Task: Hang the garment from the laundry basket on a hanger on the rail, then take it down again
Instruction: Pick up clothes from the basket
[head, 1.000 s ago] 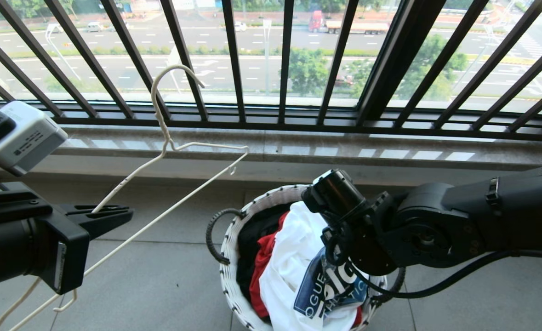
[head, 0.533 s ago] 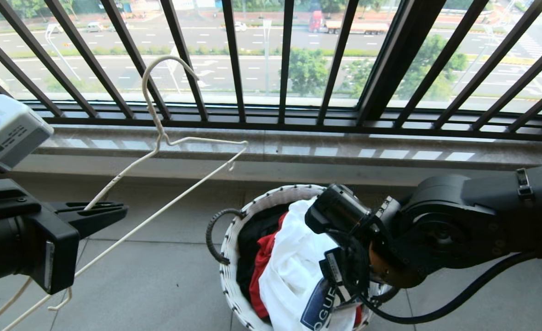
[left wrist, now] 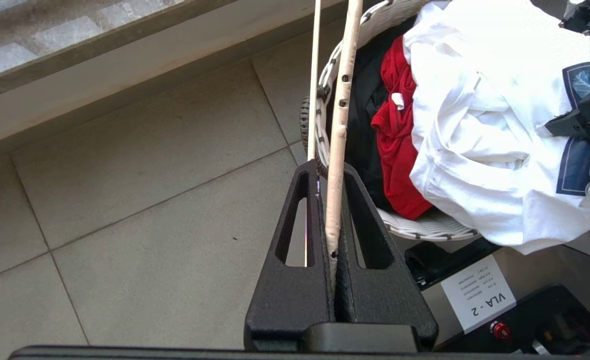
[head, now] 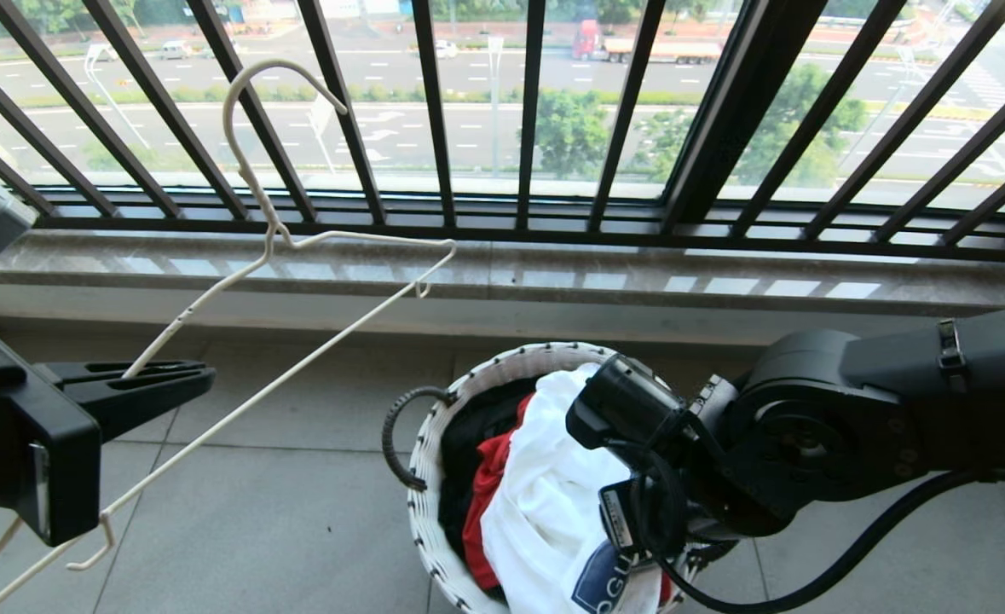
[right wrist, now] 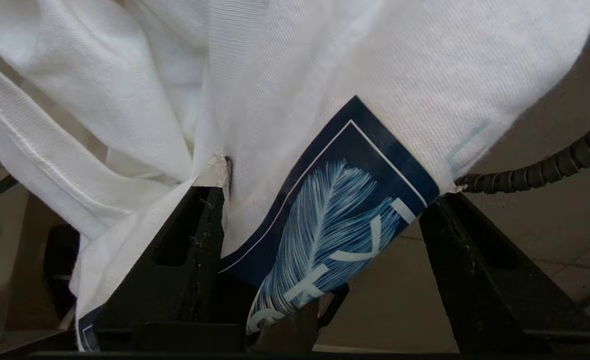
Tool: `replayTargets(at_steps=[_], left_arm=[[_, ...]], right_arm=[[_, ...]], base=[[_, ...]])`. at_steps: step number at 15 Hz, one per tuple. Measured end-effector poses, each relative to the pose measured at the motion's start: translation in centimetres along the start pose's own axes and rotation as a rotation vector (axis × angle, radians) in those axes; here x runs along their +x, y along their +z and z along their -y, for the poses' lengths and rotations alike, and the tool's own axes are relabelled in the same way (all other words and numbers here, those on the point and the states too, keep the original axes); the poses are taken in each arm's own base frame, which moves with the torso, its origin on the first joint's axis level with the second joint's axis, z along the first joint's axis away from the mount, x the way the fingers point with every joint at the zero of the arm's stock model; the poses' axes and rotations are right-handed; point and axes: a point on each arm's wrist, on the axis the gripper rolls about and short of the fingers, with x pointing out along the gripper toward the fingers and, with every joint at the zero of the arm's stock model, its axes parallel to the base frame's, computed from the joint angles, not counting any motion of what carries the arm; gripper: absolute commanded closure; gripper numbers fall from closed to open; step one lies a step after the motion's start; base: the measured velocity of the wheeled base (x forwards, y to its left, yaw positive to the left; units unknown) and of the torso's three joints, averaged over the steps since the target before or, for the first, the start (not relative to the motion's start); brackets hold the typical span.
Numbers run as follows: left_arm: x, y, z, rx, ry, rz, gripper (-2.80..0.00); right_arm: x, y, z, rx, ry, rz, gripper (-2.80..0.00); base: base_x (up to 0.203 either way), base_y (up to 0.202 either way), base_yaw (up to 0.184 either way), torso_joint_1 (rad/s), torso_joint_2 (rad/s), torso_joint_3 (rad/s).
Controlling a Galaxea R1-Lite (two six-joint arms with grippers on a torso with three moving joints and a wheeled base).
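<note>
left arm low at left edge of head view, left gripper [head: 170,379] w/ jaws clamped together, pointing right. right arm reaches in from right, wrist bent down, right gripper [right wrist: 320,200] w/ jaws spread apart.

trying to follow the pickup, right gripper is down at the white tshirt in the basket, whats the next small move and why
Probably shut the right gripper on the T-shirt. Its jaws stand apart with a fold of the printed cloth between them, not yet pinched, and the shirt lies in the laundry basket. The left gripper already holds the hanger, so only the shirt remains.
</note>
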Motion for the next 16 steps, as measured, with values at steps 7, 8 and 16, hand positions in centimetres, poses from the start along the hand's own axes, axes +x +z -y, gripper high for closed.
replayTargets(at_steps=[7, 8, 16], left_arm=[[0.3, -0.1, 0.1, 0.001, -0.002, -0.013, 0.00], [0.4, -0.1, 0.1, 0.002, -0.002, -0.017, 0.00], [1.4, -0.3, 0.3, 0.006, -0.010, -0.052, 0.00]], right_arm=[[-1.9, -3.8, 3.0, -0.139, 0.014, -0.143, 0.00], [-1.9, -4.5, 3.4, -0.176, 0.008, -0.158, 0.00], [-1.1, -6.1, 4.0, -0.203, 0.003, -0.157, 0.00]], base=[[0.000, 0.000, 0.000, 0.000, 0.00, 0.000], [0.000, 0.000, 0.000, 0.000, 0.00, 0.000], [0.000, 0.000, 0.000, 0.000, 0.00, 0.000]])
